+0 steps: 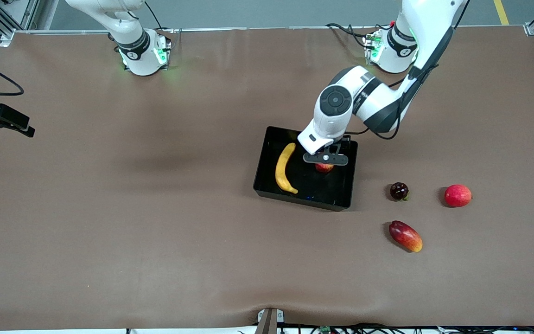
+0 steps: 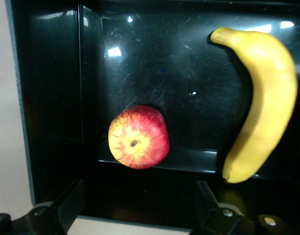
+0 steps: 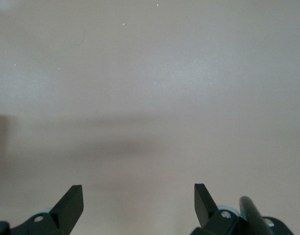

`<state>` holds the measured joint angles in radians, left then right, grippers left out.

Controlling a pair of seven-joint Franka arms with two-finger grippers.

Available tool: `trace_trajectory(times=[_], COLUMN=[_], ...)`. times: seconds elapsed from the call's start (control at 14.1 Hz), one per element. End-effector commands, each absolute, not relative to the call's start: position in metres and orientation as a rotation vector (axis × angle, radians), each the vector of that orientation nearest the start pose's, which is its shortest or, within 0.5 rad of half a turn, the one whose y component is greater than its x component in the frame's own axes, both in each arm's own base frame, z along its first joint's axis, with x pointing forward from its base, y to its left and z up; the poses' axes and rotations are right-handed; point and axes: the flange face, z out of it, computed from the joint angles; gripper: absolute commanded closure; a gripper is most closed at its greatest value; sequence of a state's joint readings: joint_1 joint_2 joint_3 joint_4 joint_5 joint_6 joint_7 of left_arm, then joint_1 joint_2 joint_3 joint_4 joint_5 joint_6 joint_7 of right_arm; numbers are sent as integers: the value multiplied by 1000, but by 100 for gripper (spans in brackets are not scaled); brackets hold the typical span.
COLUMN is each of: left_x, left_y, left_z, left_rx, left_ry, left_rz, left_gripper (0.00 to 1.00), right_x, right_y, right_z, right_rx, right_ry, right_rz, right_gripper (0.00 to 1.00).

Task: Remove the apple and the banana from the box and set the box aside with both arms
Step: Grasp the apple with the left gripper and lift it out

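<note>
The black box point(image 1: 267, 162) lies mid-table, toward the left arm's end. In it lie the yellow banana point(image 1: 284, 168) and, beside it, the small red apple point(image 1: 324, 168) with yellow streaks. My left gripper point(image 1: 325, 162) hangs just over the apple, open and holding nothing. The left wrist view looks down on the apple point(image 2: 138, 137), the banana point(image 2: 260, 103) and the box wall point(image 2: 52, 98), with the left gripper point(image 2: 137, 200) apart from the apple. My right gripper point(image 3: 138, 200) is open over bare table; the front view shows it at the edge.
Three other fruits lie on the table toward the left arm's end, outside the box: a dark round fruit point(image 1: 399, 191), a pinkish-red round fruit point(image 1: 458, 195) and a red-orange mango point(image 1: 405, 236). My black right gripper juts in at the right arm's end.
</note>
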<state>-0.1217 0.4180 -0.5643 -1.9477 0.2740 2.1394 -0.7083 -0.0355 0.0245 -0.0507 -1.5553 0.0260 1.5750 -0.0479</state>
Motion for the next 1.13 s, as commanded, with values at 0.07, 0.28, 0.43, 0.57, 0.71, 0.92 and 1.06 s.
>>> trace_trajectory(times=[0.07, 0.28, 0.43, 0.57, 0.71, 0.92, 1.06], left_x=[481, 481, 484, 486, 487, 489, 493], left_y=[-365, -366, -360, -356, -354, -354, -355], left_z=[265, 244, 235, 223, 213, 209, 214], left_rx=[-3046, -3042, -3027, -3009, -2992, -3006, -3011], left_ry=[76, 66, 80, 105, 130, 128, 126], left_rz=[164, 167, 156, 159, 155, 152, 136], left_gripper=[0, 0, 0, 0, 6, 42, 100], right_x=[563, 565, 565, 565, 565, 565, 565], right_y=[-49, -51, -51, -50, -51, -50, -50], right_z=[620, 619, 619, 619, 618, 618, 618], right_rx=[-3131, -3133, -3133, -3131, -3131, -3131, -3131], right_ry=[58, 55, 55, 55, 58, 55, 58], right_rz=[13, 16, 16, 16, 18, 18, 18], right_gripper=[0, 0, 0, 0, 0, 0, 0])
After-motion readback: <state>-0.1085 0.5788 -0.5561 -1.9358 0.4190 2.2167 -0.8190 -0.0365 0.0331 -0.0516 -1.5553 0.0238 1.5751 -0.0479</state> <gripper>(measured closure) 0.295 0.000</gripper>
